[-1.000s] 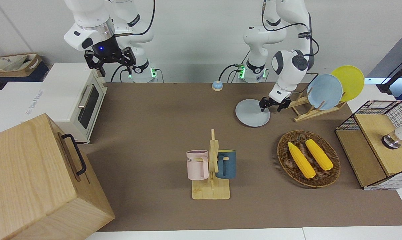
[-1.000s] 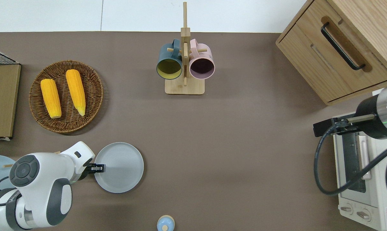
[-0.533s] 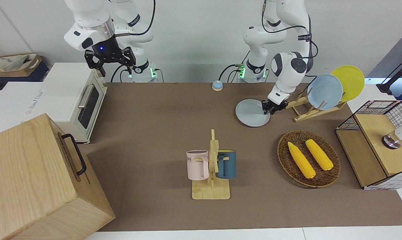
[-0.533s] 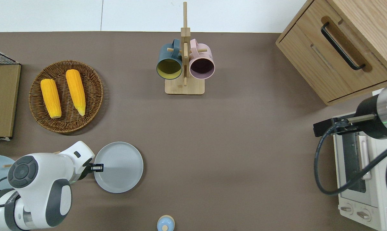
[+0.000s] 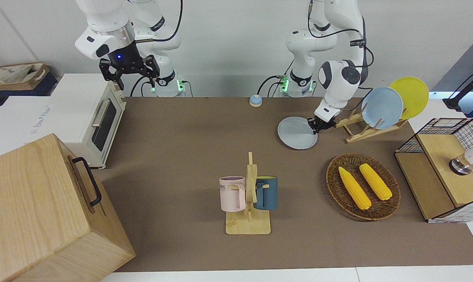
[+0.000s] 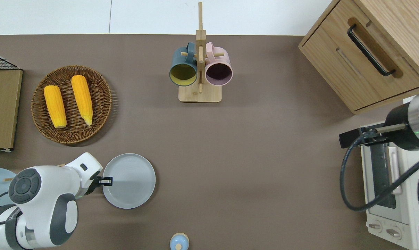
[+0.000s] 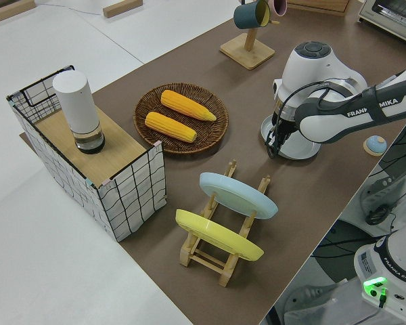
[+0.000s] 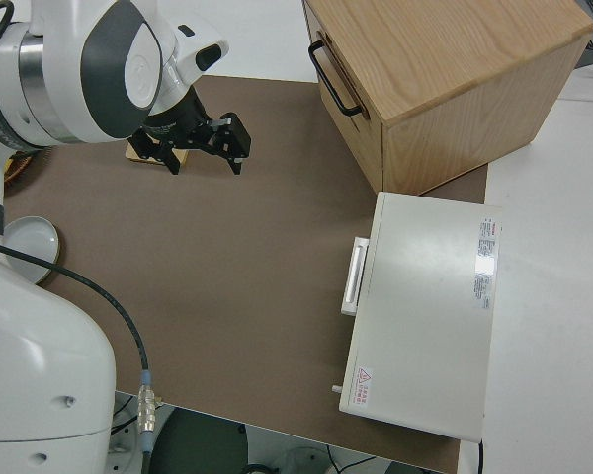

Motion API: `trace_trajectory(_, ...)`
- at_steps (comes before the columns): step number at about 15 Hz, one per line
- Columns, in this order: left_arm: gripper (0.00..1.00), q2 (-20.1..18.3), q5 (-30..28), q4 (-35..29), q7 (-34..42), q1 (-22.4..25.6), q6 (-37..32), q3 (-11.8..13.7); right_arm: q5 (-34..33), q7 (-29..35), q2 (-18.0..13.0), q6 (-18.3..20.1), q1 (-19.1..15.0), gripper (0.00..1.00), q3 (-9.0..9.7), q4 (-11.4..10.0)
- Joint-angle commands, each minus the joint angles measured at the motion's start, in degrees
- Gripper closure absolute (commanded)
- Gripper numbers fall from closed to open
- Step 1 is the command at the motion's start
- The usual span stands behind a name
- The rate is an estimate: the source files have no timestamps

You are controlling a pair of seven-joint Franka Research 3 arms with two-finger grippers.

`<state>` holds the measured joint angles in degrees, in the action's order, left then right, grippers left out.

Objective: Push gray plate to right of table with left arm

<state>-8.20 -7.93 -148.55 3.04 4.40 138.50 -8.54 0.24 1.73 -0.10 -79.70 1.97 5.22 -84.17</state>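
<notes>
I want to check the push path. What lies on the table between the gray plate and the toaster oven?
Nothing: the overhead view shows only bare table from the gray plate to the toaster oven.

Gray plate (image 5: 297, 132) flat on the table (image 5: 181, 156), toward the left arm's end, nearer to the robots than the wicker basket (image 5: 363, 186) with two corn cobs. Left gripper (image 5: 318, 125) low at the plate's rim, on the edge nearest the wooden rack (image 5: 361, 127) with the light-blue and yellow plates; finger spread not clear. Right arm parked, right gripper (image 5: 129, 71) with fingers spread apart.
</notes>
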Motion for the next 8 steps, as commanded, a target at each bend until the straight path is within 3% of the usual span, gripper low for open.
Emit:
trace_trajectory(1,1.00,1.7,-2.2,0.3,-6.5,-5.5,2.4,-0.1,0.5,-0.1,-0.4,0.7,-0.6,0.017,0.32,0.0)
trace_trajectory(8,1.00,9.7,-3.5,8.0,-22.6,-18.8,4.7,-0.2,0.5,-0.1,-0.4,0.7,-0.6,0.017,0.32,0.1)
